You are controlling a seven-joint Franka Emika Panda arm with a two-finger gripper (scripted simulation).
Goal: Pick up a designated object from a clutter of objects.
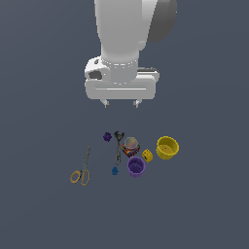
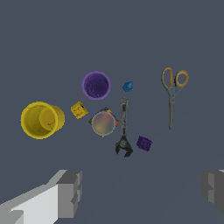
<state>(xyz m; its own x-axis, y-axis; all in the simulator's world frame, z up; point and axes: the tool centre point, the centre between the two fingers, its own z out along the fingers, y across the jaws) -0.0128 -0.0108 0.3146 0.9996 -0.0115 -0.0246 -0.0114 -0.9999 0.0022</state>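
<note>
The designated object (image 1: pixel 130 146) is a small chequered box in red, yellow and blue with a pale rounded face; in the wrist view (image 2: pixel 103 123) its pale face points at the camera. It sits in the clutter between the dark wrench (image 1: pixel 118 144), the purple cup (image 1: pixel 136 167) and the yellow die (image 1: pixel 147 155). My gripper (image 1: pixel 121 103) hangs open and empty well above the clutter. Its two fingers (image 2: pixel 70 192) show wide apart in the wrist view.
A yellow cup (image 1: pixel 168 147) stands upright at the exterior view's right. Orange-handled scissors (image 1: pixel 83 168) lie apart at the left. A tiny purple piece (image 1: pixel 107 136) and a tiny blue piece (image 1: pixel 115 170) lie by the wrench (image 2: pixel 124 131).
</note>
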